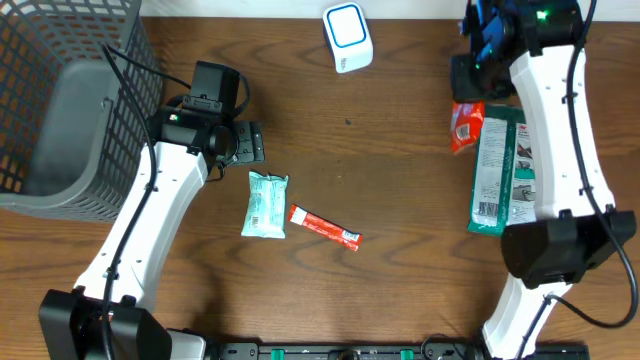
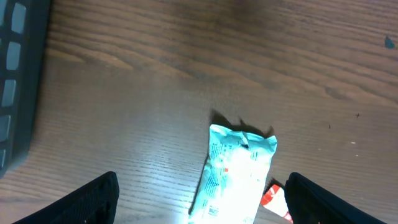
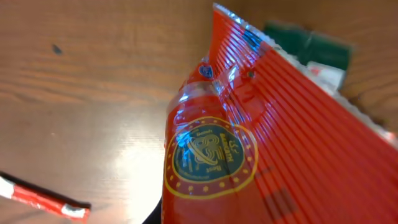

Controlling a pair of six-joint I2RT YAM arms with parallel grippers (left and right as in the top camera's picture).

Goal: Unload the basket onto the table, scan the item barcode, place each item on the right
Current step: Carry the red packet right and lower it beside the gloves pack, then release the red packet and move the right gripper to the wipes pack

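My right gripper point(image 1: 470, 88) at the far right of the table is shut on a red snack packet point(image 1: 465, 126), which hangs below it above the wood. In the right wrist view that red packet point(image 3: 261, 143) fills most of the frame and hides the fingers. A white scanner point(image 1: 347, 37) with a blue window stands at the back centre, well left of the packet. My left gripper point(image 1: 247, 141) is open over bare wood, just behind a pale teal packet point(image 1: 265, 205). The teal packet point(image 2: 233, 177) lies on the table, lower than the left fingers point(image 2: 93, 199), untouched.
A thin red stick packet point(image 1: 325, 228) lies right of the teal one. A green package point(image 1: 500, 170) lies flat under the right arm. A grey wire basket point(image 1: 60, 110) fills the back left corner.
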